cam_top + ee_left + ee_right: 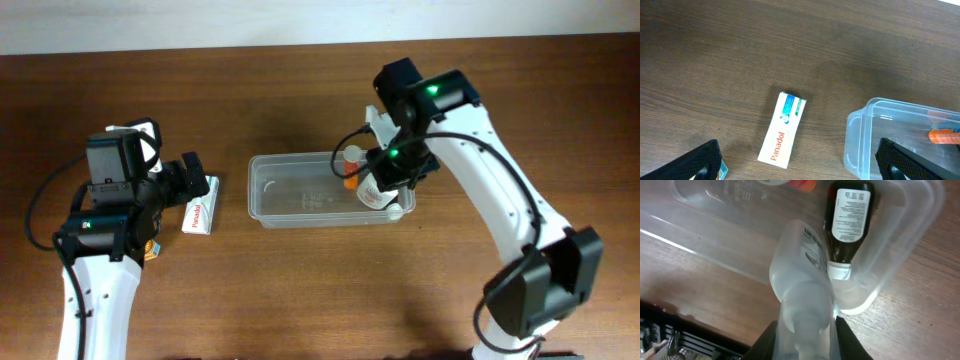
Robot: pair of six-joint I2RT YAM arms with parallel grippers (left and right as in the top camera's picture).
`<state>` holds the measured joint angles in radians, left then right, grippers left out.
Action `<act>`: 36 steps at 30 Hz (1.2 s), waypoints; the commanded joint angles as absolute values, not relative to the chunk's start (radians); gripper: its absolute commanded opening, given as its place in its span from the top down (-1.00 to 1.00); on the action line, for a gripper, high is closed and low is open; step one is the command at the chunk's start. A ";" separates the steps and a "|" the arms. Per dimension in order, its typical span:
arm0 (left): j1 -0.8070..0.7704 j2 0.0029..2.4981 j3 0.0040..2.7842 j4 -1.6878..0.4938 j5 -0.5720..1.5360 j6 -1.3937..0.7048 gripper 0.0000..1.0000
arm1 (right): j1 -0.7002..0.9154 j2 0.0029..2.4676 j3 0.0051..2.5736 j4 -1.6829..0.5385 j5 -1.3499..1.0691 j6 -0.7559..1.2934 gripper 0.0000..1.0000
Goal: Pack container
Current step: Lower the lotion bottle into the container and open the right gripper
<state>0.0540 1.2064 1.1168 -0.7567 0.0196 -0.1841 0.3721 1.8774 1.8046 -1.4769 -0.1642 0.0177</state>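
Note:
The clear plastic container (290,205) stands mid-table. My right gripper (392,178) hangs over its right end, shut on a translucent white bottle (800,275) that is tilted into the tub. In the right wrist view my right gripper (804,335) holds the bottle over the container's corner (900,255). A dark brown bottle (847,222) with a white cap lies inside, beside an orange-capped item (802,185). A white Panadol box (199,212) lies on the table left of the tub. My left gripper (195,185) is open and empty, just above the box (782,131).
The left wrist view shows the container's left end (860,135) and the orange cap (942,136) inside. A small blue-edged item (720,170) lies by my left finger. Bare wood lies in front of and behind the tub.

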 commanded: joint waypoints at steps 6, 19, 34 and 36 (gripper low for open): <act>0.060 1.212 1.136 -0.757 0.031 -0.186 -0.99 | 0.392 1.968 1.822 -1.451 -0.175 0.011 0.58; 0.060 1.212 1.136 -0.756 0.031 -0.186 -0.99 | 0.392 2.017 1.789 -1.428 -0.165 0.010 0.15; 0.060 1.212 1.136 -0.758 0.031 -0.186 -0.99 | 0.392 1.866 1.879 -1.472 -0.150 -0.012 -0.11; 0.060 1.212 1.136 -0.758 0.031 -0.186 -0.99 | 0.391 1.802 1.903 -1.460 -0.146 -0.023 -0.15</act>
<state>0.0540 1.2064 1.1168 -0.7567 0.0196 -0.1841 0.3824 1.9350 1.8362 -1.4647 -0.1577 -0.0055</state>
